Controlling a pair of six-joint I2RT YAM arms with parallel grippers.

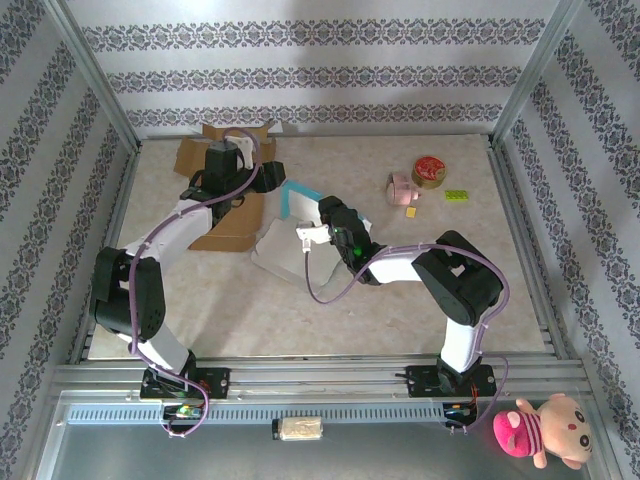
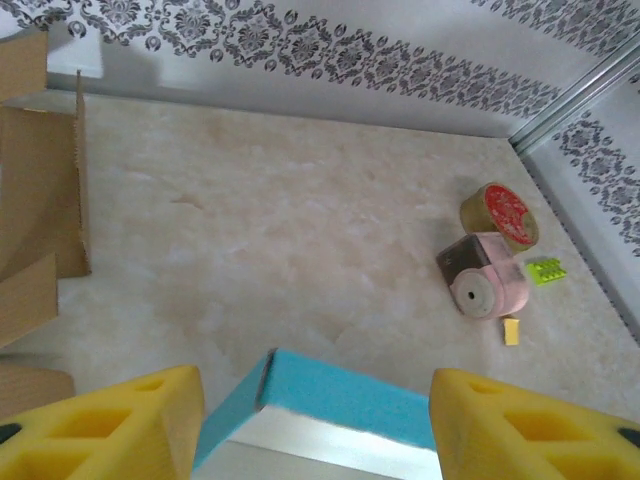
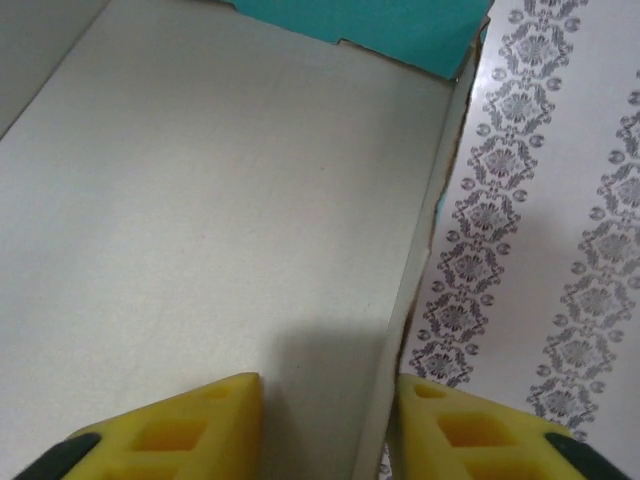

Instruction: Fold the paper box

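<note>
The pale marbled table (image 1: 400,300) spreads between patterned walls. The biggest thing on it is a flattened brown cardboard box (image 1: 235,225) at the far left. Just right of that cardboard sits the task's piece, the white paper box with a teal outer face (image 1: 275,245). It lies partly open near the table's middle, with a teal flap standing at its far side.

Both arms are in on it. The left arm stretches out over the brown cardboard, and the left gripper (image 2: 315,395) is released, its yellow foam fingers (image 2: 120,425) spread wide. In the left wrist view the teal flap's top edge runs across the gap between them. I cannot tell whether either finger touches it.

The right arm bends in from the right side, and the right gripper (image 3: 328,390) is over the paper box's white floor. Its fingers (image 3: 180,435) are apart and straddle the upright side wall at the box's right edge. One finger is inside the box and one outside, and they are not clamped on the wall.

Down at the near right corner, off the table, lies a pink plush toy (image 1: 540,432). Far right on the table are a round tin with a red lid (image 1: 430,170) and a pink tape-dispenser-like object (image 1: 402,186) just beside it. Near those are a small green toy brick (image 1: 456,195) and a tiny yellow piece (image 1: 411,212).
</note>
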